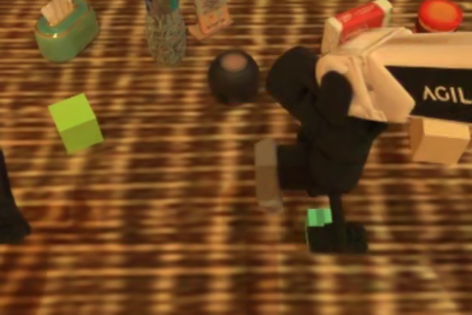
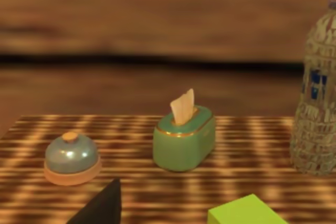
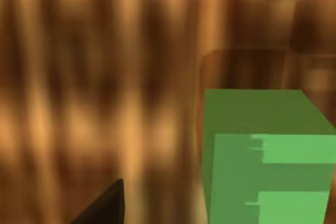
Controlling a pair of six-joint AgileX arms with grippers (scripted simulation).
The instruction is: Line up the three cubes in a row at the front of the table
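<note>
Left gripper [image 1: 9, 219] parked at table's [image 1: 147, 256] left edge, fingers can't tell. Lime-green cube [image 1: 75, 122] sits left-centre, skewed to the table edges, untouched. Right gripper [image 1: 330, 232] is near-centre at the small teal cube [image 1: 318, 217], open beside it. Judgement: square its faces to the near edge before letting go. Cube has no long axis. Beige cube [image 1: 439, 140] is far right, beneath the arm.

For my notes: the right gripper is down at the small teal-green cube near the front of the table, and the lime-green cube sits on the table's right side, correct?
Not quite: the top view shows the lime-green cube on the table's left side. The right gripper is indeed at the small teal-green cube near the front.
</note>
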